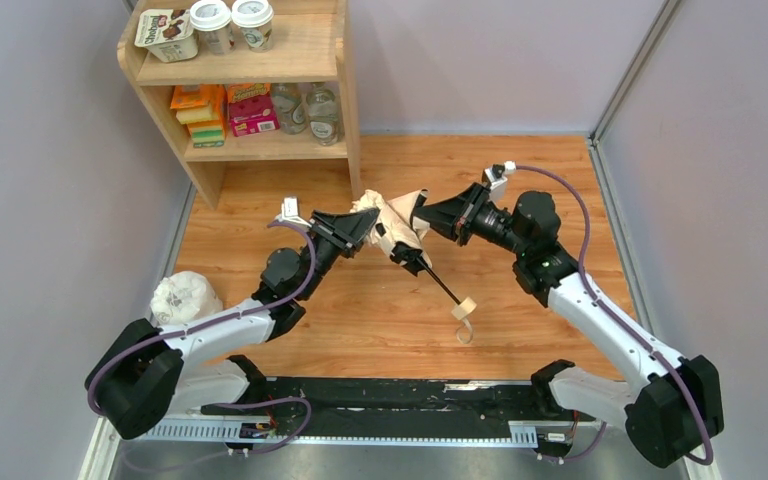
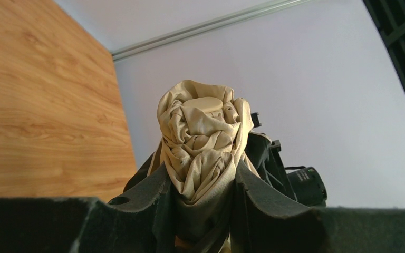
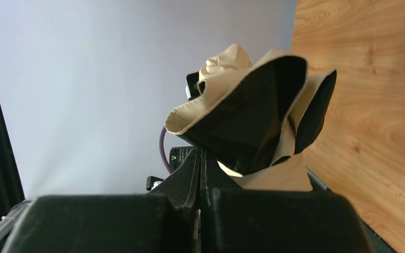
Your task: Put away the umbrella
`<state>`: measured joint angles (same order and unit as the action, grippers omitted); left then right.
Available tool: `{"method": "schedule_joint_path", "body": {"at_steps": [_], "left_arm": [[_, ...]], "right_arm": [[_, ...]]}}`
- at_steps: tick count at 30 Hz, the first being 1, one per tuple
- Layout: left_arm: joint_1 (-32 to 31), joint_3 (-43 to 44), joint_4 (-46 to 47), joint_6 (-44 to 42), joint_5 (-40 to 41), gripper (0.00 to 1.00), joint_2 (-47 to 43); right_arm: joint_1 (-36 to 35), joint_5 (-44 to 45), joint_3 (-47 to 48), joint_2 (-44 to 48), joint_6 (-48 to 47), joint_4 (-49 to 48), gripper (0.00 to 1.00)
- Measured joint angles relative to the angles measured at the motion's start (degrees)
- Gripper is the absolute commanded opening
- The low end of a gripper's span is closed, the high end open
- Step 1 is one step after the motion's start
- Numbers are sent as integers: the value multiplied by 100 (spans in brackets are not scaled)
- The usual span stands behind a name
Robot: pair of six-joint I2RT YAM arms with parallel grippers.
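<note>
- Left wrist view first: the left gripper (image 2: pixel 201 178) is clamped on the umbrella (image 2: pixel 203 124), one finger on either side of the scrunched-up beige canopy (image 2: pixel 206 153). That grip looks solid to me.
- Right wrist view: the right gripper (image 3: pixel 202 158) has its fingers pressed together. A flap of cloth rises right off the tips, so I'd say it's pinching a loose fold of the same canopy.
- Where it is: from the top camera, the whole thing hangs tilted between the two arms, over the middle of the table (image 1: pixel 360 330). The canopy end is toward the far side. The thin black shaft (image 1: pixel 442 282) runs down toward the near side to the little wooden handle (image 1: pixel 465 306). I can't tell if the handle touches the wood or just hovers.
- Done so far, I reckon: the canopy is collapsed and bunched, not spread open.
- Not done: it's a messy wad rather than a tight roll, and one flap gapes open showing its dark inside. The strap (image 1: pixel 463 330) dangles loose below the handle, wrapped round nothing.
- It's not parked anywhere yet either. The shelf (image 1: pixel 340 60) at the far left is well apart from it, and so is the white bag (image 1: pixel 185 297) at the near left.
- So halfway at best imo. What's left is to tidy the folds, wrap the strap, then stow it.
</note>
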<state>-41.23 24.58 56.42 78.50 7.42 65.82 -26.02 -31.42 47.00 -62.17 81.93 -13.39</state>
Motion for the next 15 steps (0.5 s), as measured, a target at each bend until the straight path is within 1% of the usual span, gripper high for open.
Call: {"method": "schedule_joint_path", "body": {"at_steps": [8, 12, 15], "left_arm": [[-4, 15, -870, -52, 136, 0, 127], [-33, 151, -1384, -52, 201, 0, 153], [-39, 243, -1574, -136, 258, 0, 203]], "right_arm": [[-376, 245, -763, 2, 619, -144, 0], [-461, 337, -857, -61, 629, -155, 0], [-461, 334, -857, -302, 629, -343, 0]]}}
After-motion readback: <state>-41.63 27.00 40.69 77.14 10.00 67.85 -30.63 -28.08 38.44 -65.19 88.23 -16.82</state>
